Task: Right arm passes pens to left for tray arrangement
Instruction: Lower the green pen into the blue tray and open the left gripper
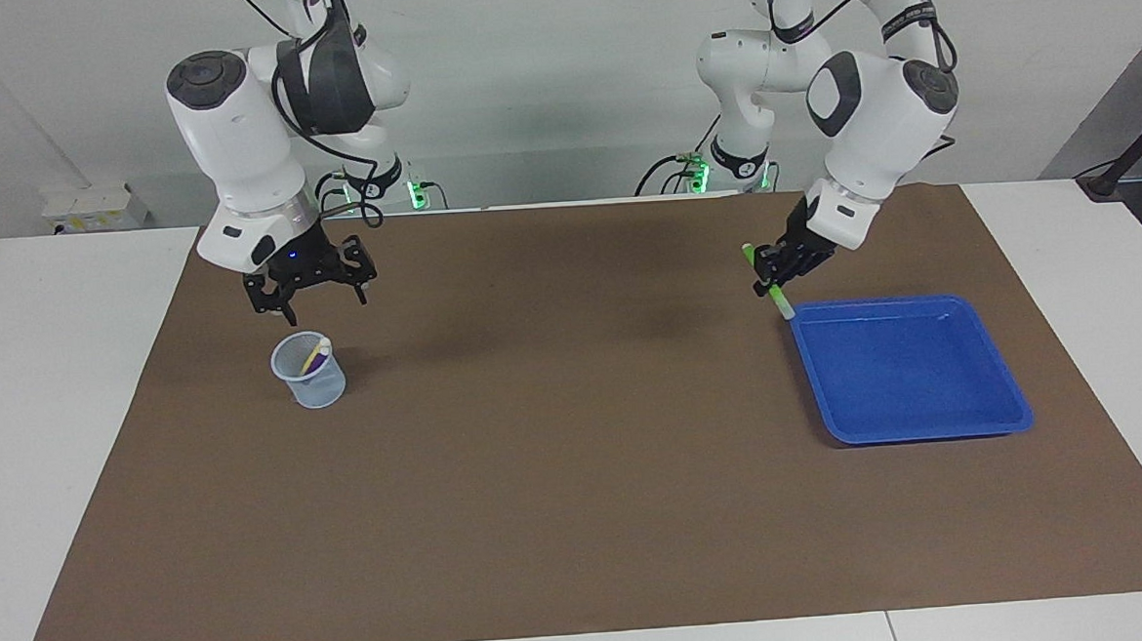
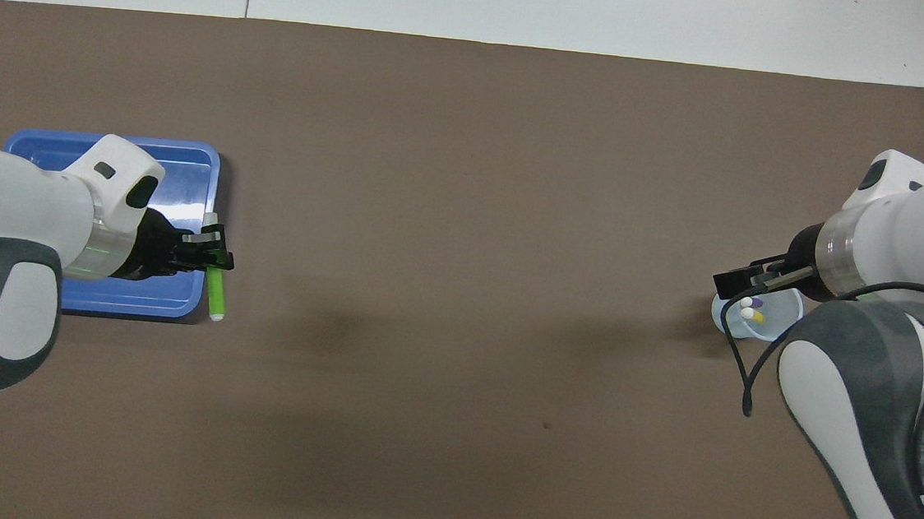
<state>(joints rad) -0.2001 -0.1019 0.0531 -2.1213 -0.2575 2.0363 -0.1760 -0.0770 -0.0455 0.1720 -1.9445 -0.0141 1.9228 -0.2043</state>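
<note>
My left gripper (image 1: 770,275) (image 2: 213,257) is shut on the green pen (image 1: 778,301) (image 2: 216,296) and holds it in the air. The pen slants, pale tip down, over the corner of the blue tray (image 1: 911,371) (image 2: 183,173) that lies nearest the robots and the table's middle. My right gripper (image 1: 310,293) (image 2: 745,279) hangs open and holds nothing. It is just above the pale blue mesh cup (image 1: 310,385) (image 2: 755,327). In that cup stand the yellow pen (image 1: 313,356) (image 2: 749,314) and the purple pen (image 1: 319,365) (image 2: 755,302).
A brown mat (image 1: 558,438) covers most of the white table (image 1: 67,405). The cup stands toward the right arm's end and the tray toward the left arm's end. A thick black cable (image 2: 738,364) loops down from the right arm's wrist.
</note>
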